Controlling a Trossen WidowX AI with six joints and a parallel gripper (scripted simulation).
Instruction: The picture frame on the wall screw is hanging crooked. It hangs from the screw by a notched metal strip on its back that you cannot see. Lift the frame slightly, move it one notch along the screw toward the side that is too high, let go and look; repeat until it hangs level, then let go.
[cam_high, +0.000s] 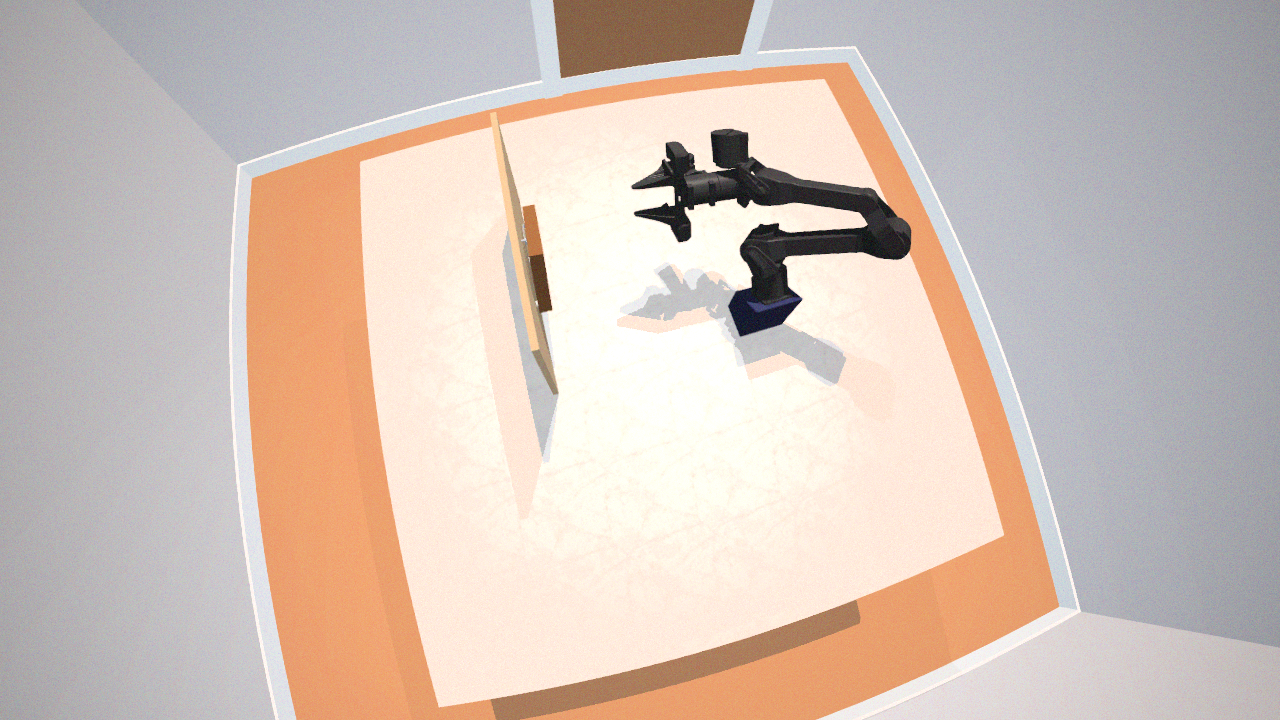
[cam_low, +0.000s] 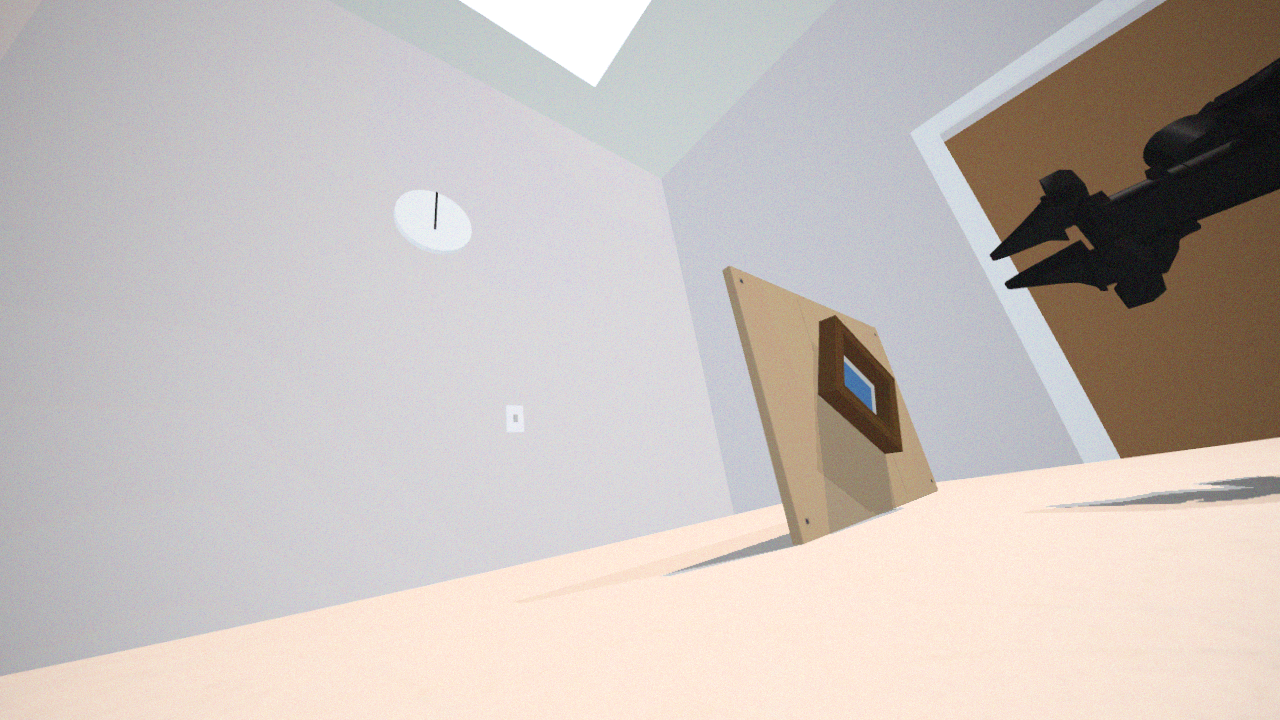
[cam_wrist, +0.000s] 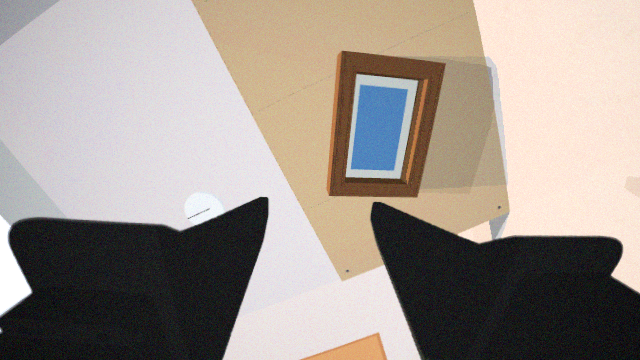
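Note:
The brown picture frame (cam_high: 540, 284) (cam_low: 832, 358) (cam_wrist: 342, 125) with a blue picture hangs on the front of the upright tan board (cam_high: 507, 183) (cam_low: 769, 394) (cam_wrist: 290, 100). It hangs crooked: facing it, its left side is higher and its right side lower. The wrist view is turned sideways, with the board's top to the left. The screw and the notched strip are hidden behind the frame. My gripper (cam_high: 634, 199) (cam_low: 1000, 272) (cam_wrist: 320, 208) is open and empty, in front of the board and well away from the frame, touching nothing.
The arm's dark blue base (cam_high: 760, 319) stands on the pale table top (cam_high: 716, 501) (cam_low: 626, 644). A round white clock (cam_low: 432, 221) (cam_wrist: 202, 206) and a switch (cam_low: 514, 418) are on the room wall beyond the board. A brown doorway (cam_high: 653, 35) (cam_low: 1163, 358) is behind the arm.

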